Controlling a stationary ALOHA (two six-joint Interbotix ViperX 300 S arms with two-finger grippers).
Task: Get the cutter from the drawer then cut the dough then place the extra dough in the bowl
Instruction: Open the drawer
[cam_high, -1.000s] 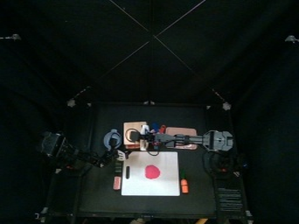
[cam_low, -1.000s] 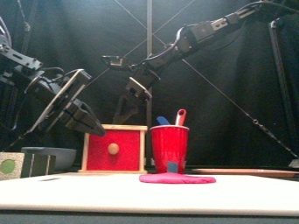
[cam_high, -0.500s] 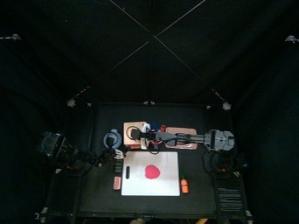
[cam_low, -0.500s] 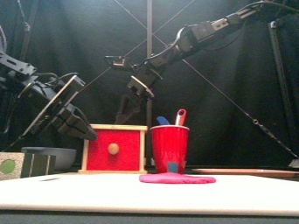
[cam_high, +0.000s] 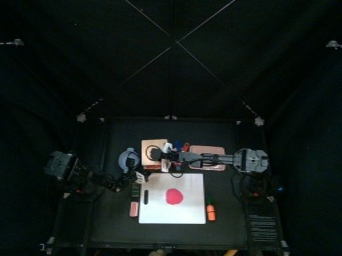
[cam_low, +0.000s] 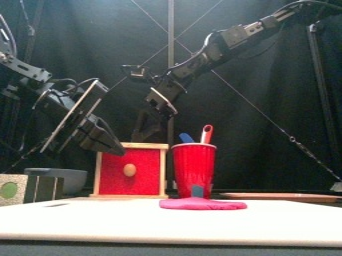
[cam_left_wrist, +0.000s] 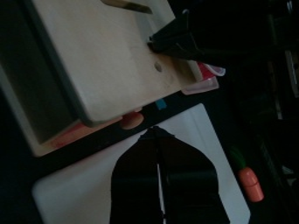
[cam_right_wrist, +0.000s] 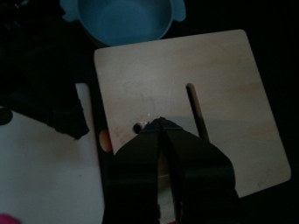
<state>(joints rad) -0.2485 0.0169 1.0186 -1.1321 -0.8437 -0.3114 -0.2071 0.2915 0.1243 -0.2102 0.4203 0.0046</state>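
Left claw (cam_low: 115, 149) and right claw (cam_low: 158, 106), both pinched together, hang by the wooden box (cam_low: 131, 171) (red dough (cam_low: 203, 204) lies apart).

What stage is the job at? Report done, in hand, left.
Done: nothing visible; the red drawer front looks shut, no cutter in view. In hand: the right gripper hangs over the wooden box, jaws shut; the left gripper is near it. Left: fetch the cutter, cut the whole dough disc, put the extra in the empty bowl.
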